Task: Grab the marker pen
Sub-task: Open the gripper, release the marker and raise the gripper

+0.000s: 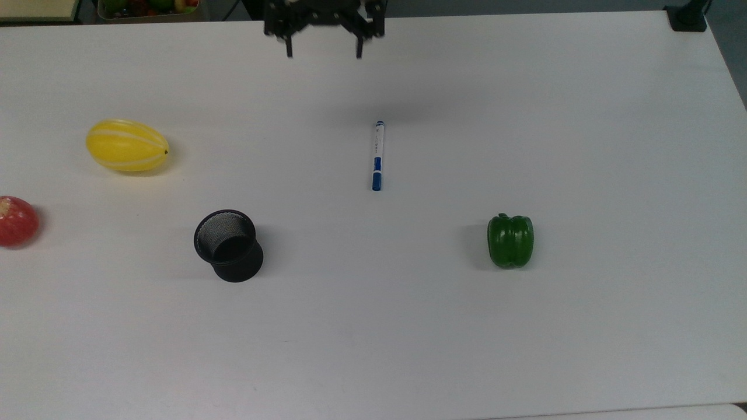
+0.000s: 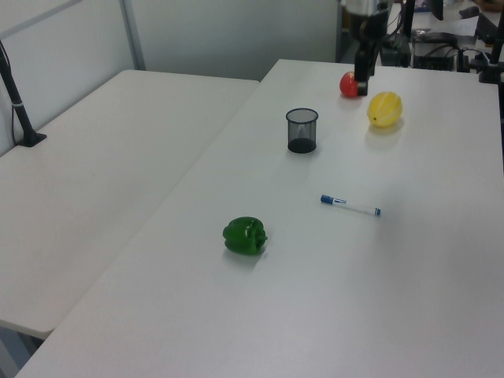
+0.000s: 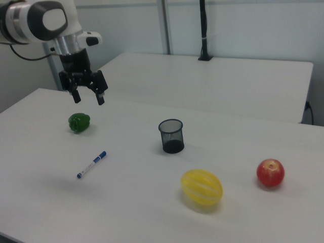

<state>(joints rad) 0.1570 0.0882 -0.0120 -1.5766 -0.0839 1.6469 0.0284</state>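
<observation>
A: Marker pen (image 1: 377, 156): one, white barrel, blue cap. Lies flat on the white table (image 1: 583, 326), near the middle of the top view, cap end toward 6 o'clock. Nothing touches it.

B: Gripper (image 1: 323, 53): one, black two-finger type. High above the table at 12 o'clock in the top view, well apart from the pen. Jaws spread wide, holding nothing; the right view (image 3: 86, 96) shows the same gap.

A: Neighbours, clock positions taken from the pen in the top view: black mesh pen cup (image 1: 228, 245) at 8 o'clock; green bell pepper (image 1: 510, 240) at 4 o'clock; yellow melon (image 1: 127, 145) at 9 o'clock; red apple (image 1: 17, 220) beyond it. All well apart from the pen.

B: Risks, as judged. A round, slim barrel lying flat is likely to roll if one finger meets it before the other. Cause would be a descent off-centre, or fingers not set across the barrel.

A: Further risk: closing too high would probably pinch air; coming down too low would drive the tips into the table.

B: A grasp near the cap end may leave the pen tilting in the fingers. Collision with neighbours looks unlikely.
</observation>
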